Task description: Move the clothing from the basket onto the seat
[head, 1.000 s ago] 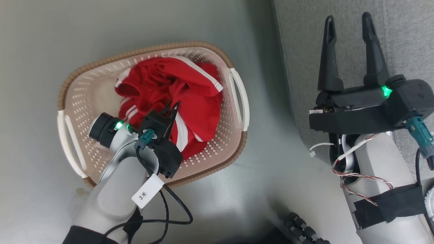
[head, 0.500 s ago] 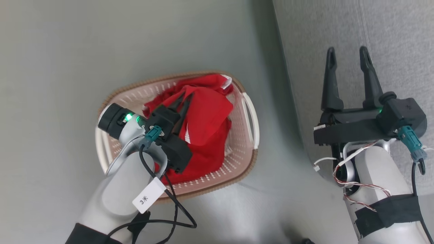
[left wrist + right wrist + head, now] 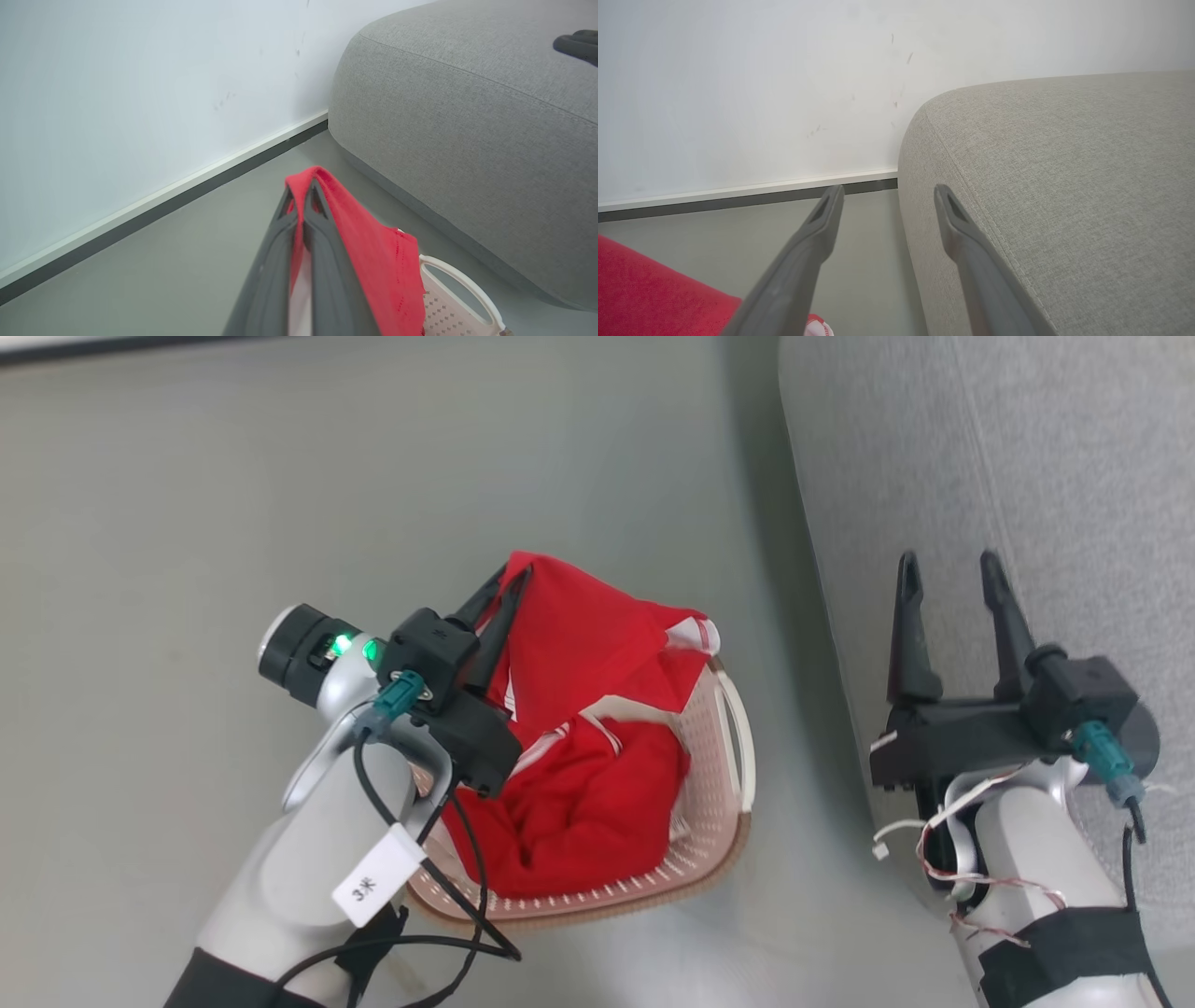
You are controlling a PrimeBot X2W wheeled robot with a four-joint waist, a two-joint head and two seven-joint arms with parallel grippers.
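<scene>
The left gripper (image 3: 509,579) is seen at the left of the head view with its two fingers pressed together on a fold of the clothing (image 3: 579,644); in the left wrist view the red cloth is pinched between the fingertips and draped over one of them. Against the picture of one second ago, where the fingers were sunk into the heap inside the basket (image 3: 695,803), the fold is now drawn up above the rim and stretched like a tent from the fingertips down into the basket. The whole head view has shifted in that time, so the basket's new place in the picture is attributed to the camera, not to the basket. The lower red mass, with its white stripes, is still lodged in the basket; whether it belongs to the raised garment or is the second one cannot be told.

The lift is therefore judged to be under way and the transfer not yet begun: no cloth is seen on the seat (image 3: 1027,476), which stands to the right of the basket across a strip of floor (image 3: 784,859).

The right gripper (image 3: 948,565) is held over the seat's edge, fingers apart and holding nothing.
</scene>
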